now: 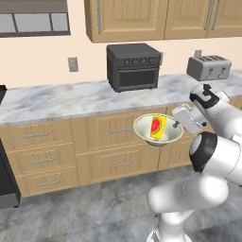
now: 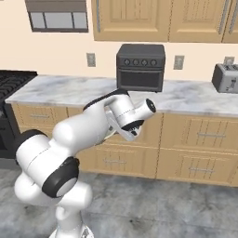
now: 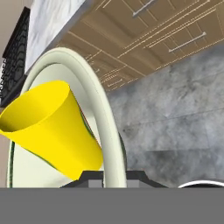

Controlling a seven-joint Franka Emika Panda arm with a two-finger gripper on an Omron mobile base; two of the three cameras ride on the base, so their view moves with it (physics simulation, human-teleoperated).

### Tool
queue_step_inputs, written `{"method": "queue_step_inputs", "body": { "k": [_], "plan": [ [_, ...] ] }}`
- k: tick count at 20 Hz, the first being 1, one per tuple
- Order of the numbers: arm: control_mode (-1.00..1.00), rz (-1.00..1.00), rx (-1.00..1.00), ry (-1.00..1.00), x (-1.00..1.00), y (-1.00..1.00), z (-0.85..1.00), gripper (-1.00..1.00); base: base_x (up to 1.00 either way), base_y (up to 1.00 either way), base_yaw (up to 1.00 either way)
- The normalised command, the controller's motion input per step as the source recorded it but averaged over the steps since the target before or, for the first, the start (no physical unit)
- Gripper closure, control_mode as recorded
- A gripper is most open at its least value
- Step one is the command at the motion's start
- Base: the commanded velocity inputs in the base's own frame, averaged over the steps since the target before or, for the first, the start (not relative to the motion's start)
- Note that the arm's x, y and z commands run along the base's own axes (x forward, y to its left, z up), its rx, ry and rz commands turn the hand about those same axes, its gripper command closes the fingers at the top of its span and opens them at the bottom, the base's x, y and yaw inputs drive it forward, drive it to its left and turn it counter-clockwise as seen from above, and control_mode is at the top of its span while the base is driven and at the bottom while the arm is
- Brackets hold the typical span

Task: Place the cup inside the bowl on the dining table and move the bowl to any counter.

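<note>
The pale cream-green bowl [image 1: 165, 136] hangs in the air in front of the cabinet drawers, just below the level of the counter [image 1: 71, 100]. My gripper [image 1: 177, 125] is shut on the bowl's right rim. Inside the bowl lies the yellow cup [image 1: 158, 127] with its red patch. In the hand view the bowl rim [image 3: 103, 118] runs up between my fingertips, with my gripper [image 3: 114, 176] at the bottom edge, and the cup [image 3: 50, 124] leans against the bowl's inner wall. The dining table is out of view.
A dark toaster oven [image 1: 133, 66] and a silver toaster [image 1: 209, 68] stand on the counter [image 2: 69, 93] against the wall. A black stove [image 2: 11, 82] is at the far left. Upper wood cabinets [image 1: 156, 16] hang above. Grey floor [image 1: 94, 208] lies below the bowl.
</note>
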Motion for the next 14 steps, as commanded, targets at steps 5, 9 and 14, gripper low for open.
{"method": "queue_step_inputs", "body": {
  "k": [5,9,14],
  "plan": [
    [1.0,0.0,0.0,0.0,0.0,0.0,0.0,1.0,0.46,0.32,0.0],
    [1.0,0.0,0.0,0.0,0.0,0.0,0.0,1.0,0.87,0.16,0.0],
    [1.0,0.0,0.0,0.0,0.0,0.0,0.0,1.0,0.44,0.14,0.0]
  ]
}}
